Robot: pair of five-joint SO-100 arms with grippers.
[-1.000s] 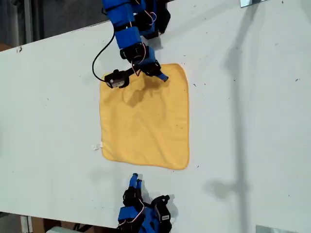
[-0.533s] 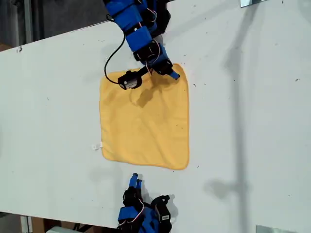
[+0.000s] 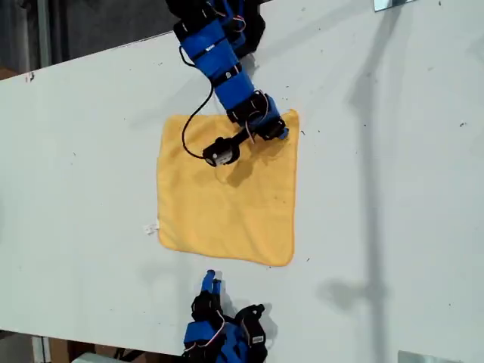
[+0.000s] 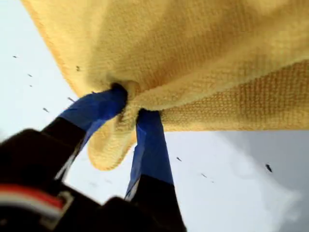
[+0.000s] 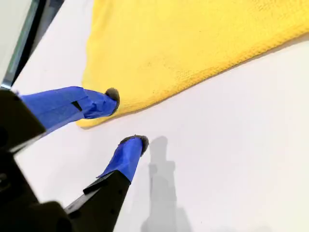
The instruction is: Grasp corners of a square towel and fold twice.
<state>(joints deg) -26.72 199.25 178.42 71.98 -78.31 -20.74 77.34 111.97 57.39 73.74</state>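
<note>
Exterior view: towel [image 3: 227, 204], soft yellow cloth, lies flat on the white table [image 3: 393, 189], one far corner [image 3: 286, 121] raised under my first gripper [image 3: 274, 130]; my second gripper [image 3: 210, 281] waits just beside the near hem, apart from it. Judged light, limp, fuzzy enough to grip; best taken at the hemmed corners. First wrist view: my first gripper [image 4: 129, 113] has jaws pinching a bunched corner [image 4: 108, 150], cloth draping beyond the blue fingertips [image 4: 149, 140]. Second wrist view: my second gripper [image 5: 126, 116] stands with jaws spread, holding nothing; a near corner [image 5: 91, 118] lies just beside one fingertip [image 5: 96, 104], contact uncertain.
</note>
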